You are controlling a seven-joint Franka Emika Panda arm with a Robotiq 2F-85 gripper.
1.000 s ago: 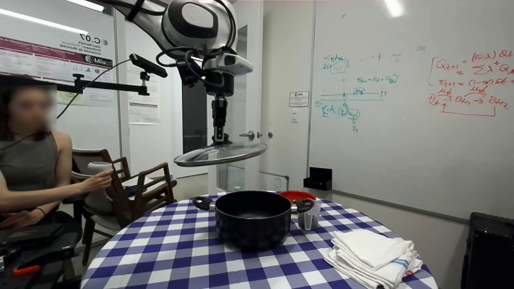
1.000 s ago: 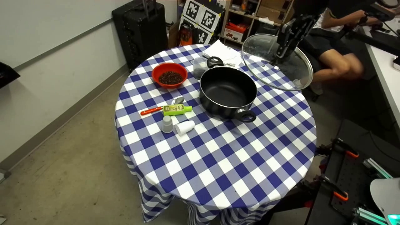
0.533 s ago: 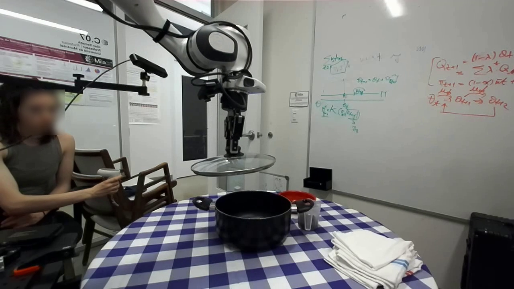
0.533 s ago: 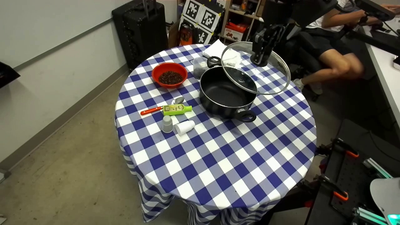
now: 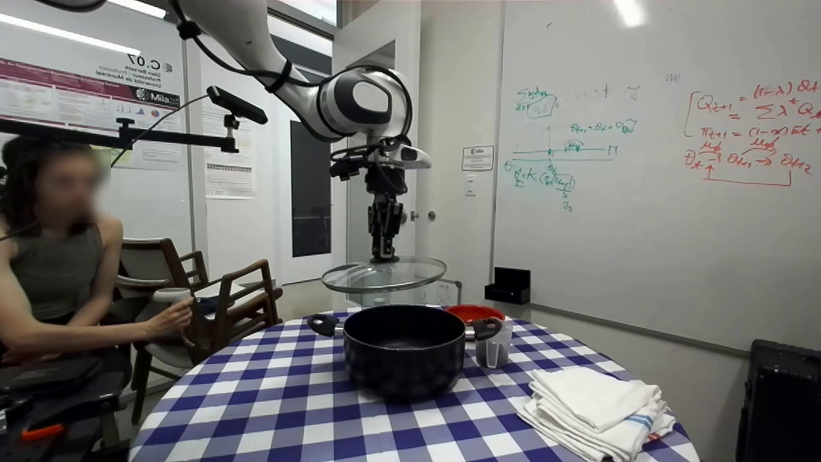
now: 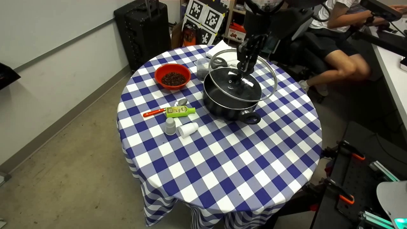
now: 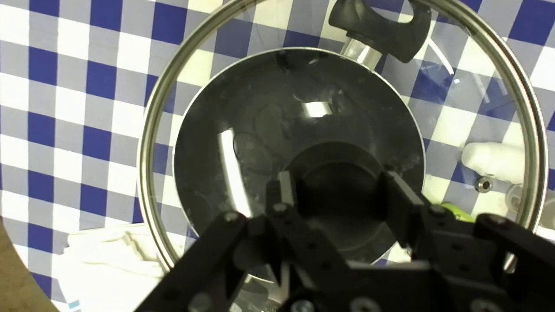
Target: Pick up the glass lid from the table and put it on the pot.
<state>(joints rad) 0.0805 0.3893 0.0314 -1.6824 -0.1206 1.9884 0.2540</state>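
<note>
The glass lid hangs in the air above the pot, a little tilted in an exterior view. My gripper is shut on the lid's dark knob, which shows between the fingers in the wrist view. In an exterior view the lid covers the far part of the pot and reaches past its rim. The wide black pot stands on the checked table, its inside seen through the glass in the wrist view. A gap shows between lid and pot rim in an exterior view.
A red bowl of dark beans and a clear plastic cup stand beside the pot. A green bottle, a white cup and a grey cup lie nearer. Folded white towels lie on the table. A person sits nearby.
My gripper has carried the lid down and across toward the pot; the lid now overlaps more of the pot's opening and looks more level. The pot has not moved.
</note>
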